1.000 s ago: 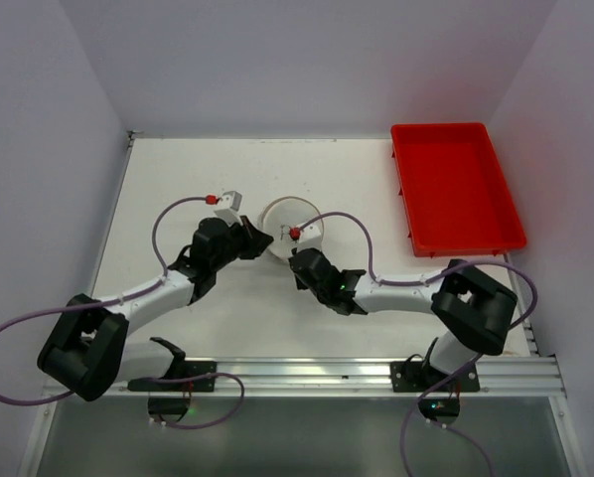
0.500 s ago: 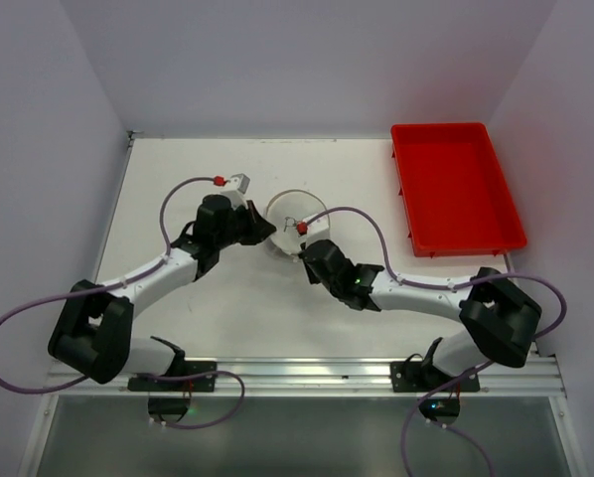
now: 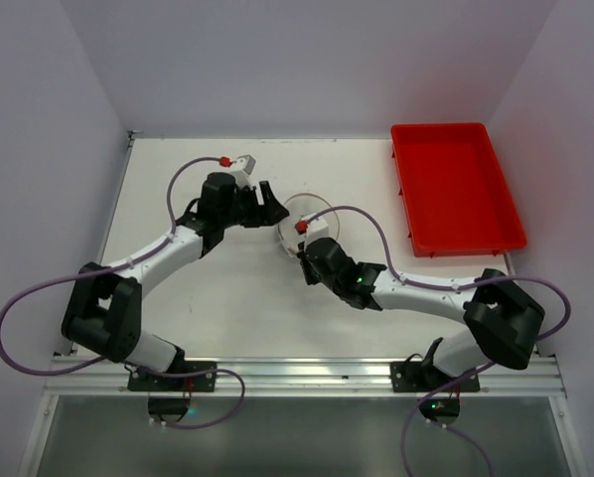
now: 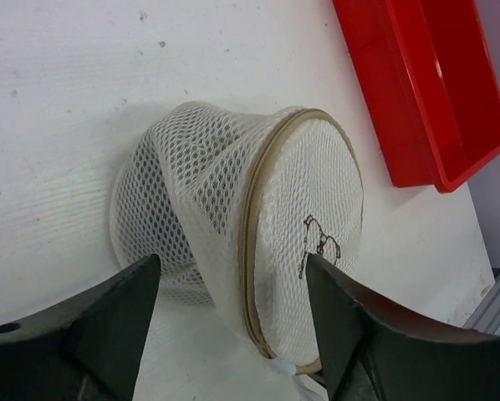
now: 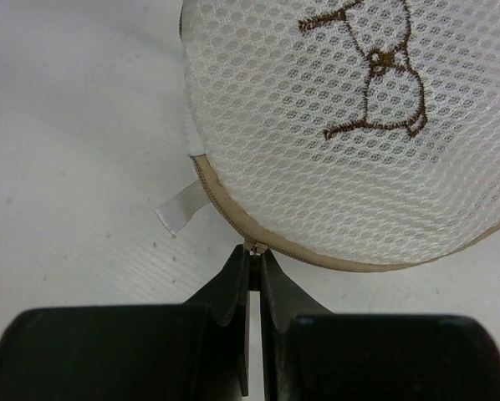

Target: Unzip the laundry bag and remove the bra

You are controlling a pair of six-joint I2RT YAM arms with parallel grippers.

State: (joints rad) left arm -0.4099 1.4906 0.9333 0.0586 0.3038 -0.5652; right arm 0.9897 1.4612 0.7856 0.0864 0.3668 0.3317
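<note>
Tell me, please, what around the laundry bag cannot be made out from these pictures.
- Bra: seen in no view; the laundry bag mesh hides its inside.
- Zipper pull: right wrist view, hidden between the shut right fingers at the zipper; a grip cannot be confirmed.
- Zipper in the top view: too small, and partly covered by the right arm's wrist.
- Lid's lower edge: left wrist view, behind a left finger and the frame's bottom edge.

Left claw (image 4: 231, 266) sprang open, lifted toward 12 o'clock, laundry bag (image 4: 225, 192) and right claw (image 5: 252, 255) shifted toward 2 o'clock
</note>
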